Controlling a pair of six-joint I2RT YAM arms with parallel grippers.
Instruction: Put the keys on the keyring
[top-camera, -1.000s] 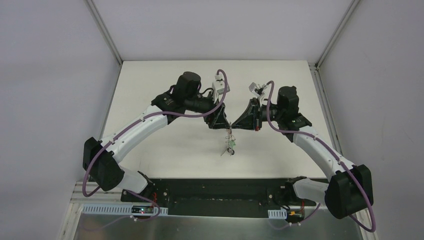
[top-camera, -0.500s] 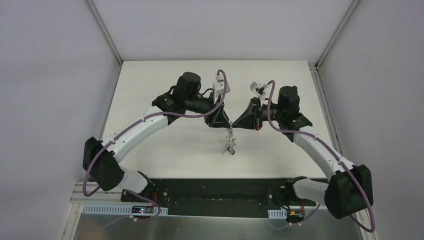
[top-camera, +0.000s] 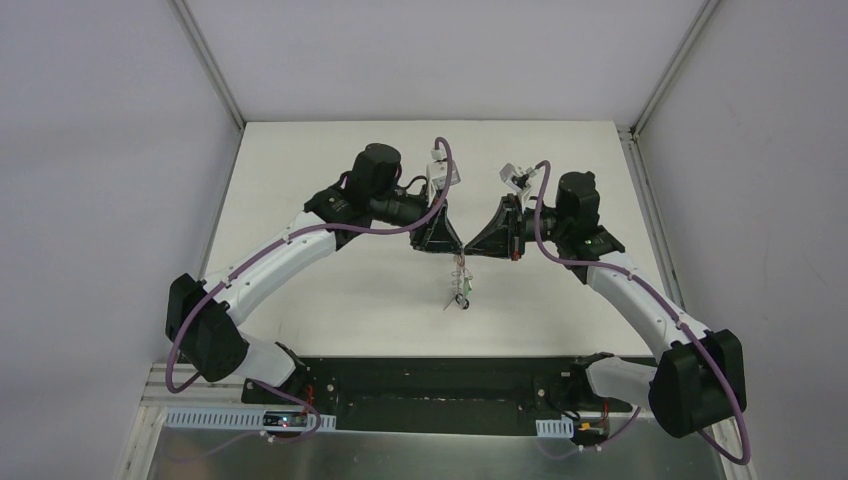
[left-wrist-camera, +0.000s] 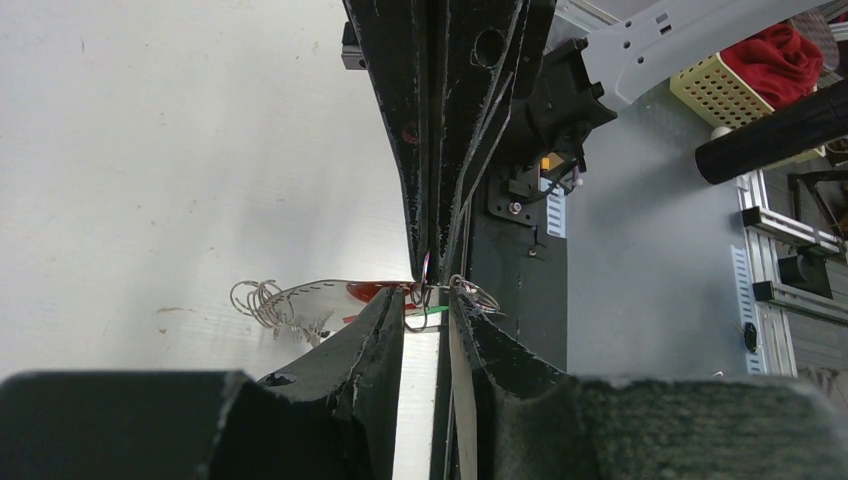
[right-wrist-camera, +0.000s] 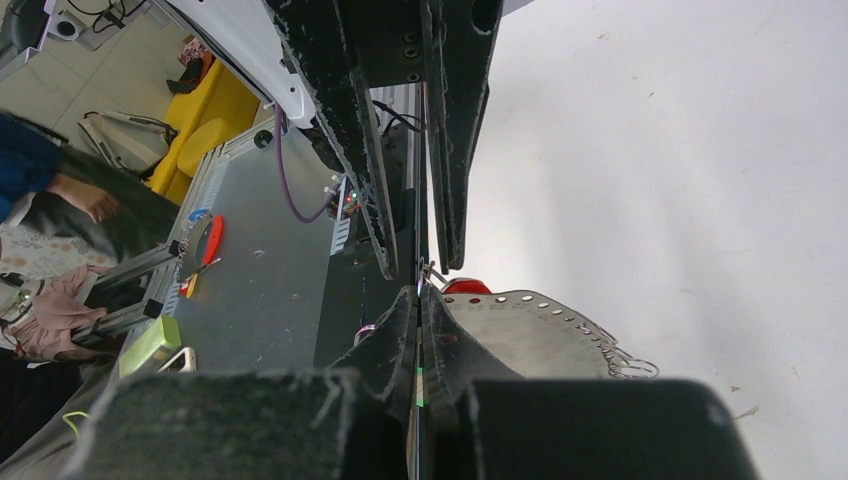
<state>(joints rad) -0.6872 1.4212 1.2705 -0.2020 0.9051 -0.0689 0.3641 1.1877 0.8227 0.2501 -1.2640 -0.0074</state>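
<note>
On wrist views only: red key (right-wrist-camera: 466, 287)

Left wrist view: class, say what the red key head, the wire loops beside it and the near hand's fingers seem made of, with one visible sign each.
Red key head: probably plastic, going by its solid, glossy colour.
Wire loops: metal; thin, grey and glinting.
Left hand fingers: black, matte and rough-edged, perhaps plastic or rubbery padding; the look leaves it open.

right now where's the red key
Left wrist view: the red key sits just left of where the left claw and right claw meet tip to tip, beside the ring.
</note>
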